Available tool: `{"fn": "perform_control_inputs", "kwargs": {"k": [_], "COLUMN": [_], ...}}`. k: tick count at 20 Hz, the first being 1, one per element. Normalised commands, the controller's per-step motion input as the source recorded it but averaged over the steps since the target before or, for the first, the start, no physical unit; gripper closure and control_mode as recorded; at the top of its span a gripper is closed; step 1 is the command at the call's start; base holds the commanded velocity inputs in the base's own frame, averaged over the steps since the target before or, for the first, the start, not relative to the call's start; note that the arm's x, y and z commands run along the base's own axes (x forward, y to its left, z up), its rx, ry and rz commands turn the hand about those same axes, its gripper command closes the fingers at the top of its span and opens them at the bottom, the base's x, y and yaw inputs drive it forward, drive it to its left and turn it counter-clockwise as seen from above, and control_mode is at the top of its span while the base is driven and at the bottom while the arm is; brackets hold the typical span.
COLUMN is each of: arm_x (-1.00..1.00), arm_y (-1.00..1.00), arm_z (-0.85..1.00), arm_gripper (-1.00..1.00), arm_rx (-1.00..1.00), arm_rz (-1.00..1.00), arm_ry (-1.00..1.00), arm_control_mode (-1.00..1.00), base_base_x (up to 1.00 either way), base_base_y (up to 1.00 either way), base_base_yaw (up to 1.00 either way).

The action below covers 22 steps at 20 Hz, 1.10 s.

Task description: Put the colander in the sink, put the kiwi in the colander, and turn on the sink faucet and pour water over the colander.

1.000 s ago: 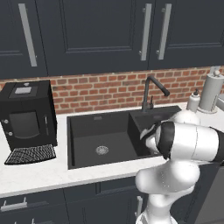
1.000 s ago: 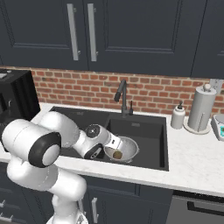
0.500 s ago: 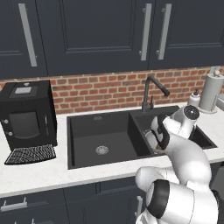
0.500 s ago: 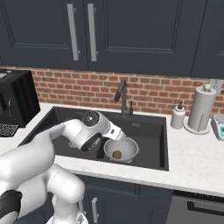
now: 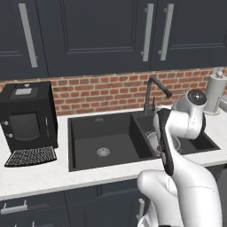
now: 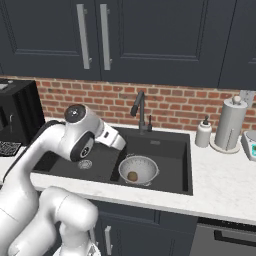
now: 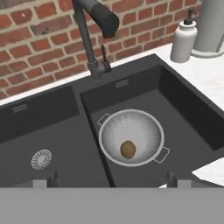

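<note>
Claw apparently higher above colander.

Matt black sink, perforated metal colander (silvery), fuzzy kiwi

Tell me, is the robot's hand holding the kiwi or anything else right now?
No, nothing is held. The gripper is open, and the kiwi lies inside the colander in the sink.

Colander partly hidden behind the white arm in the left base view, its bowl still showing at 3 o'clock of the basin divider. Paper towel roll cut off at 1 o'clock in the hand view. Coffee machine cropped at 9 o'clock in the right base view.
</note>
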Motion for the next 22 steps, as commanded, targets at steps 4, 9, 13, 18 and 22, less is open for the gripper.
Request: {"fn": "perform_control_inputs", "kwargs": {"k": [4,9,13,18,22], "arm_x": [-0.66,-0.43,-0.04,0.0,0.0], "arm_y": [0.61,0.41,0.19,0.31,0.58], "arm_z": [0.86,0.5,0.13,0.0,-0.02], "arm_gripper": [-1.0,-1.0,-1.0,-1.0,-1.0], "arm_rx": [0.02,0.08,0.18,0.16,0.03], "arm_rz": [0.01,0.06,0.21,0.34,0.28], "arm_ry": [0.23,0.21,0.2,0.13,0.05], "arm_control_mode": [-1.0,-1.0,-1.0,-1.0,-1.0], "base_base_x": [0.0,0.0,0.0,0.0,0.0], "base_base_y": [0.0,0.0,0.0,0.0,0.0], "base_base_yaw": [0.0,0.0,0.0,0.0,0.0]}}
